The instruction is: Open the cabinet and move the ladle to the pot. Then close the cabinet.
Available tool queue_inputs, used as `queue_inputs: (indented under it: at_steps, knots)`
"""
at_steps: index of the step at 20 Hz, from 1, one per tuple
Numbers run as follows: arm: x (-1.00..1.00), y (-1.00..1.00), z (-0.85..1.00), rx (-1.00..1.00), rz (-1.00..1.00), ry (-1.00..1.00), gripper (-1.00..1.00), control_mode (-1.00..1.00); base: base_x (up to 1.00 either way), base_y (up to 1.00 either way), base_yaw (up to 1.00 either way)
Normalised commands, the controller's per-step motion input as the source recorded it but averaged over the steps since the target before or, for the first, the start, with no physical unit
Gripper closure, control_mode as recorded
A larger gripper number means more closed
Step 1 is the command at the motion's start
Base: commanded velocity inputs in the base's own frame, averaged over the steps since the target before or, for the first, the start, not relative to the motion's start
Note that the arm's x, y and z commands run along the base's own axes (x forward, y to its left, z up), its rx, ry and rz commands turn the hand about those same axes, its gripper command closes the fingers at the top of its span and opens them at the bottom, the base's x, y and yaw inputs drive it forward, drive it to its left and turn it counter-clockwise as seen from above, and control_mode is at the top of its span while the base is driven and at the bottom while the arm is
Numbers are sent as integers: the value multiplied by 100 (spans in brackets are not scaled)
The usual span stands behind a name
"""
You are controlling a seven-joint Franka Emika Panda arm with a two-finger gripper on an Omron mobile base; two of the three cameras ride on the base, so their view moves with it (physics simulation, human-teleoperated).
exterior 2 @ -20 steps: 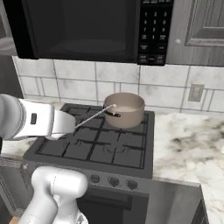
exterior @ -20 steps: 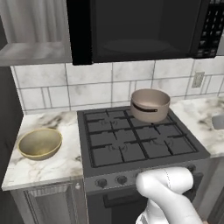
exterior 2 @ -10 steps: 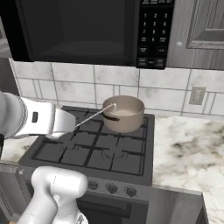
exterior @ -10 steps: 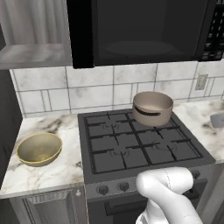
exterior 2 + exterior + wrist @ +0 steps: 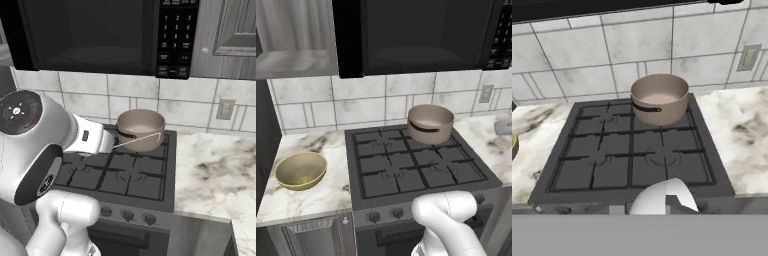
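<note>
Home kitchen, rendered. Black gas stove (image 5: 411, 170) with grates and front knobs sits between marble worktop (image 5: 311, 190) stretches. Black microwave (image 5: 100, 35) hangs over it, keypad at right. White tile backsplash (image 5: 612, 55) with a wall outlet (image 5: 225, 108). Dark grey wood-grain wall cabinet (image 5: 235, 35). Taupe pot (image 5: 430, 123) on a back burner, golden bowl (image 5: 301, 170) on the worktop.

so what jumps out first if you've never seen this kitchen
The brown pot on the back right burner of the dark stove, under a big black microwave. Next, the yellow bowl on the marble counter left of the stove. In the hand view, a pale ladle bowl shows at the bottom, in front of the stove.
</note>
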Motion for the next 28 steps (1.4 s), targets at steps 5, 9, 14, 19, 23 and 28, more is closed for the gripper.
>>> queue_inputs:
  at_steps: [5,9,14,19,23,28]
  knots:
    - [78,0,-22,12,0,0,100,-100,0,0,0]
    - [64,0,-16,5,0,-4,100,-100,0,0,0]
    - [42,-4,-14,0,0,-7,100,-100,0,0,0]
    - [29,-12,-16,0,0,-11,100,-100,0,0,0]
    - [23,-9,-11,0,0,-13,100,-100,0,0,0]
    - [41,0,-5,0,0,-3,100,-100,0,0,0]
